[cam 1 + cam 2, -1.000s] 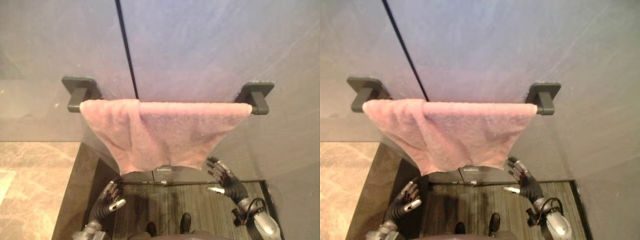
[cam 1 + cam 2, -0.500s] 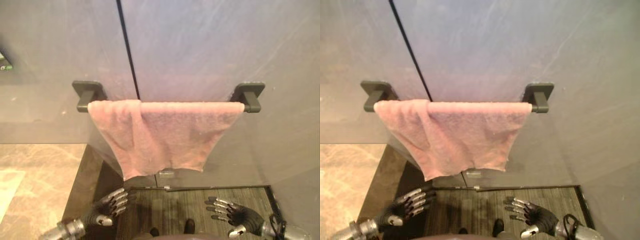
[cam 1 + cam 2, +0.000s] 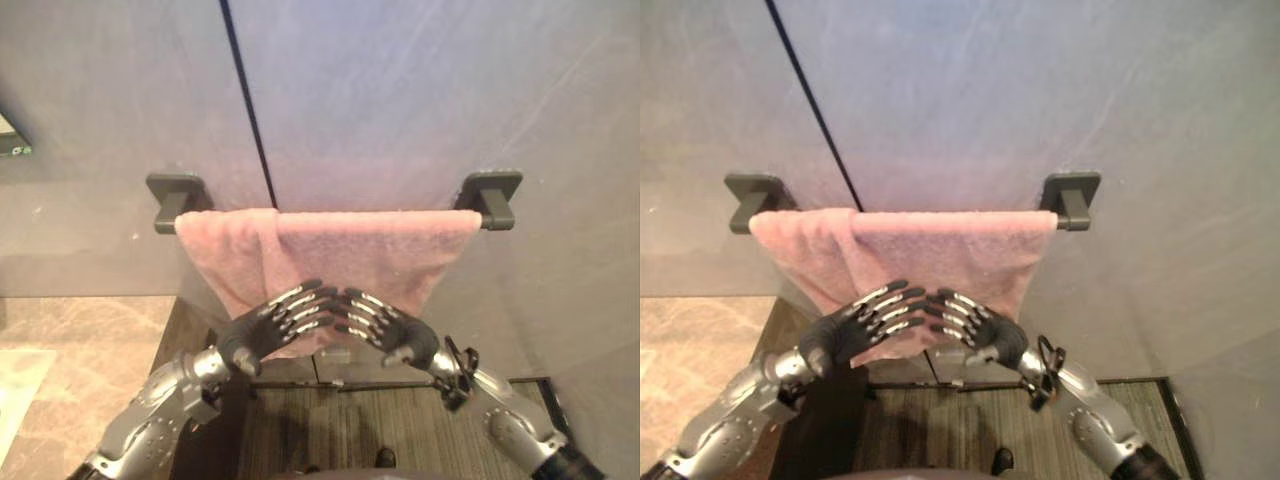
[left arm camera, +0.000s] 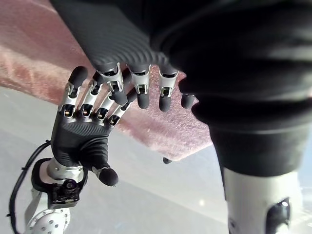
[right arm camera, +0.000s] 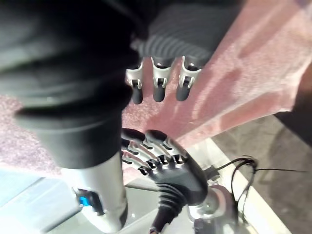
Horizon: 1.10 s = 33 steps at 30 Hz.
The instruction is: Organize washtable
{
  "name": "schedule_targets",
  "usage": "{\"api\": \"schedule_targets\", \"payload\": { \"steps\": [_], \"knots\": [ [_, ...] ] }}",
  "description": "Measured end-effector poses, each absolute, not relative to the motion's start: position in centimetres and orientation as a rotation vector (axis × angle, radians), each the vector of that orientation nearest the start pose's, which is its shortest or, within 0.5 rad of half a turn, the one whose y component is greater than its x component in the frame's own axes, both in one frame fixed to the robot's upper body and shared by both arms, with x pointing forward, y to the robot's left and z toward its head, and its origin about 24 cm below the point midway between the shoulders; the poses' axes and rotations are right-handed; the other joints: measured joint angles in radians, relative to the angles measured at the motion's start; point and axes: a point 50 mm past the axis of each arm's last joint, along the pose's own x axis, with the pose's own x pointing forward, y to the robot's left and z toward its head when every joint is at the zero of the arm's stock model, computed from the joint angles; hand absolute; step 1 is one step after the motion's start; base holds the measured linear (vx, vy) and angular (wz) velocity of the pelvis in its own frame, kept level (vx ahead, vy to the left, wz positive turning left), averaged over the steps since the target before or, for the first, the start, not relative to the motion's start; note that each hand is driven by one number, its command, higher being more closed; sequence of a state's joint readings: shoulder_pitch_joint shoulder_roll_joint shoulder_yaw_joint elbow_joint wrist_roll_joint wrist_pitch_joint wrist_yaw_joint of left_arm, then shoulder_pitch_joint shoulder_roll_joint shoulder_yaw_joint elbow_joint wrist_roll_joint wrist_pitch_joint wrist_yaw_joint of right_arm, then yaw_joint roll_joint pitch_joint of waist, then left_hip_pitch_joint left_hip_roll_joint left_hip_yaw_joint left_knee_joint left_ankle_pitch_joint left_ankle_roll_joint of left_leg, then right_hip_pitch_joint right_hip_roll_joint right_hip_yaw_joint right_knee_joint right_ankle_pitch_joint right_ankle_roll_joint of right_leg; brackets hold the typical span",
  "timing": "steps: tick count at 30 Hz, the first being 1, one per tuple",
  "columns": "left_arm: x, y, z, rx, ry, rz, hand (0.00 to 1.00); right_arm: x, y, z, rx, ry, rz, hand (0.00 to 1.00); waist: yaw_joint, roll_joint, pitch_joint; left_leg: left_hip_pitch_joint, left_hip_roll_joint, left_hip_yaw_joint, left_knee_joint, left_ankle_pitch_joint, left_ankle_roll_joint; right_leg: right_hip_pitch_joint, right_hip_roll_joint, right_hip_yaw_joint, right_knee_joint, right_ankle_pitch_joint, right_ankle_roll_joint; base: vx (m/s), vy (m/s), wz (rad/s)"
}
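Both hands are hanging out right in front of the towel. The left hand (image 3: 262, 328) and right hand (image 3: 388, 332) are spread wide, fingers straightish and relaxed, gripping nothing, with their tips nearly meeting. The pink towel (image 3: 400, 250) is hanging just past the fingertips of both, draped over the dark bar (image 3: 494, 218) that's running across above the hands. I can't tell from any view whether the fingers are actually touching the cloth or just hovering off it.

My read is that it's going for a smooth-out. The towel is looking lopsided. It's bunching into a fold on the stretch above the left hand, and the bottom edge is tapering in toward the spot behind the hands.

So I'm thinking flat fingers onto the cloth first, then each hand sweeping outward, away from the other, with light pressure. That way the drape is spreading along the bar instead of sliding off it. Pinching the lower edge and tugging evenly down could be helping too. I'd be watching for pulling harder on one side, since it's only draped there.
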<state>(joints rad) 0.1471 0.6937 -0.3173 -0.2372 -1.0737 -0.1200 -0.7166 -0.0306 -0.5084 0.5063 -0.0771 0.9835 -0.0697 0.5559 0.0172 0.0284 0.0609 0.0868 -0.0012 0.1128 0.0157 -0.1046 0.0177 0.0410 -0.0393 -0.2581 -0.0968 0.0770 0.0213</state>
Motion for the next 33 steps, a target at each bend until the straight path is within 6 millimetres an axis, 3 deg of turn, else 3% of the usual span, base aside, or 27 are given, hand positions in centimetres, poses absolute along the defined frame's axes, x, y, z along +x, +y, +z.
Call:
{"api": "schedule_targets", "payload": {
  "steps": [6, 12, 19, 25, 30, 33],
  "knots": [
    [21.0, 16.1, 5.6, -0.505, -0.038, -0.829, 0.00, 23.1, -8.8, 4.5, 0.634, 0.055, 0.875, 0.00, 0.002, -0.004, -0.015, -0.009, 0.001, -0.009, 0.001, 0.000, 0.000, 0.003, 0.000, -0.006, -0.001, 0.001, -0.002, -0.03, -0.021, 0.03],
    [21.5, 17.4, 3.7, -0.452, 0.025, -0.716, 0.00, 23.9, -10.0, 4.1, 0.642, 0.046, 0.770, 0.00, 0.001, -0.017, -0.025, -0.018, 0.001, -0.006, 0.002, 0.001, -0.001, -0.007, 0.002, 0.001, -0.001, 0.005, -0.006, -0.01, -0.010, -0.03],
    [22.2, 23.5, 2.0, -0.350, 0.047, -0.397, 0.00, 24.5, -15.2, 4.4, 0.636, -0.043, 0.547, 0.00, 0.001, -0.030, -0.032, -0.030, 0.001, 0.015, 0.001, 0.002, -0.002, -0.033, 0.004, 0.020, -0.002, 0.018, -0.009, -0.02, -0.011, -0.09],
    [21.5, 26.6, 1.3, -0.339, 0.036, -0.190, 0.00, 24.4, -19.6, 3.9, 0.654, -0.102, 0.313, 0.00, -0.001, -0.030, -0.032, -0.033, 0.000, 0.017, -0.011, 0.005, -0.005, -0.042, 0.004, 0.025, -0.006, 0.021, -0.007, -0.02, -0.011, -0.03],
    [19.9, 28.4, -1.0, -0.356, 0.104, -0.018, 0.00, 23.7, -23.6, 3.2, 0.647, -0.137, 0.098, 0.00, -0.006, -0.030, -0.032, -0.042, 0.001, 0.023, -0.016, 0.010, -0.006, -0.064, 0.006, 0.029, -0.006, 0.023, -0.007, 0.00, -0.022, -0.04],
    [19.0, 28.0, -3.0, -0.368, 0.181, 0.031, 0.00, 22.8, -25.9, 2.2, 0.657, -0.140, -0.046, 0.00, -0.008, -0.030, -0.032, -0.041, 0.001, 0.024, -0.018, 0.010, -0.006, -0.065, 0.006, 0.029, -0.006, 0.023, -0.007, 0.00, -0.010, -0.01]
  ]
}}
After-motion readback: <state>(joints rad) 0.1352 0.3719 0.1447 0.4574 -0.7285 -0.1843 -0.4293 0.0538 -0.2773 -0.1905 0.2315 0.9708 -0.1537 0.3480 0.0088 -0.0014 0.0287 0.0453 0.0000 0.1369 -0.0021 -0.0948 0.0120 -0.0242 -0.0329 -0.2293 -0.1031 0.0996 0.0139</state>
